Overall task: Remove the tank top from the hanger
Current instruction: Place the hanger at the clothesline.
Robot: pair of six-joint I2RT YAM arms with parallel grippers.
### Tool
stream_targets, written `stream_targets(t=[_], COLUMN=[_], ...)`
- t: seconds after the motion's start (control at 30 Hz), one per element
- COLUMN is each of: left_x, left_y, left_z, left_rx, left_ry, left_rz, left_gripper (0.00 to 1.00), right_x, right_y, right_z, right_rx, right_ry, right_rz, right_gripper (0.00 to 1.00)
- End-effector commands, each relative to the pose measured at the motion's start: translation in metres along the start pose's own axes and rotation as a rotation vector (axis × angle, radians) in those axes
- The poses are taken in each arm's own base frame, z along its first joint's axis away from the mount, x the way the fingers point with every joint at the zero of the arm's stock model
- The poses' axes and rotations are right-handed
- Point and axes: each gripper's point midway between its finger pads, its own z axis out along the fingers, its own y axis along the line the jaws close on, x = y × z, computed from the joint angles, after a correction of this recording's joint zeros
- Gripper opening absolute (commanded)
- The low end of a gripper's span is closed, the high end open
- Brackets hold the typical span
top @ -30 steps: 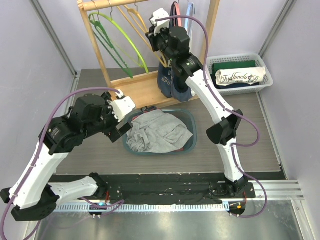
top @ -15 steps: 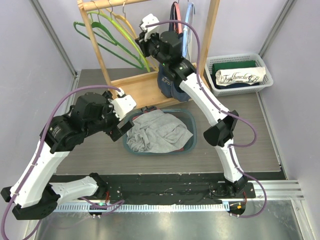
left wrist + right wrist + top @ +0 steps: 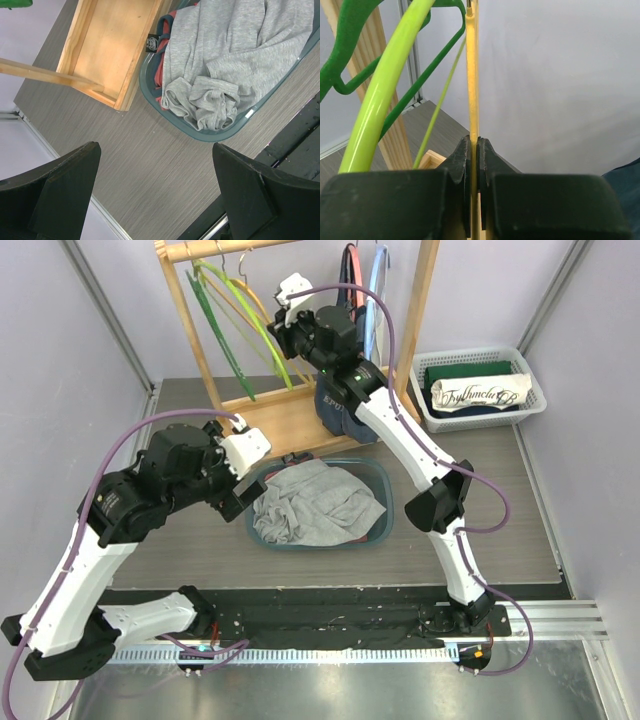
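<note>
Right wrist view alone shows the right gripper [image 3: 474, 142] pinched tight on a thin yellow hanger [image 3: 471, 75], beside a lime hanger [image 3: 380, 100] and a dark green hanger [image 3: 350, 30] at the wooden clothes rack [image 3: 290, 420]
Left wrist view shows the left gripper [image 3: 155, 147] with jaws wide and empty, above the grey tank top [image 3: 235, 60], which lies crumpled in a teal plastic basin [image 3: 210, 136] just in front of the rack; from above, the right arm [image 3: 400, 430] hides part of a navy garment [image 3: 340, 412] at the rack

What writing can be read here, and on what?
Black script on the folded white cloth in the white plastic basket: too blurred to read.
Pale letters on the hanging navy garment: partly hidden, only 'EPU' readable.
Small black tag at the grey-green tub rim: too small.
</note>
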Motion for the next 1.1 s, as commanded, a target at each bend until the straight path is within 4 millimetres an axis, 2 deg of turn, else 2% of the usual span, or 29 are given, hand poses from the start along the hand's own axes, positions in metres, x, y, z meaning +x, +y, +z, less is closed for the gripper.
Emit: stream_targets(t=[0.0, 0.27, 0.53, 0.57, 0.77, 0.83, 0.87, 1.0, 1.07], left_x=[-0.012, -0.009, -0.005, -0.005, -0.005, -0.006, -0.007, -0.008, -0.007], left_y=[0.003, 0.002, 0.001, 0.001, 0.0, 0.001, 0.001, 0.002, 0.002], left_z=[-0.005, -0.005, -0.002, -0.002, -0.001, -0.002, -0.003, -0.005, -0.005], left_rx=[-0.008, -0.005, -0.005, -0.003, -0.001, -0.003, -0.001, -0.003, -0.001], left_ry=[-0.063, -0.057, -0.048, -0.048, -0.049, -0.053, -0.054, -0.061, -0.058], left_rz=[-0.023, -0.024, -0.021, -0.023, -0.024, -0.026, -0.026, -0.033, -0.034], left_gripper=[1.0, 1.0, 1.0, 1.0, 1.0, 1.0, 1.0, 1.0, 1.0], right_x=[-0.063, -0.08, -0.102, -0.1, -0.129, -0.129, -0.136, -0.132, -0.12], right_y=[-0.021, -0.042, -0.033, -0.03, -0.032, -0.038, -0.041, -0.056, -0.064], right_z=[-0.017, -0.025, -0.038, -0.038, -0.05, -0.046, -0.048, -0.045, -0.04], right_rx=[0.049, 0.058, -0.009, -0.018, -0.012, 0.002, 0.01, 0.026, 0.043], right_ry=[-0.147, -0.189, -0.228, -0.223, -0.291, -0.3, -0.319, -0.326, -0.308], right_rz=[0.016, 0.039, 0.023, 0.021, 0.003, 0.003, 0.003, 0.038, 0.061], right_gripper=[0.01, 0.01, 0.01, 0.01, 0.01, 0.01, 0.01, 0.01, 0.01])
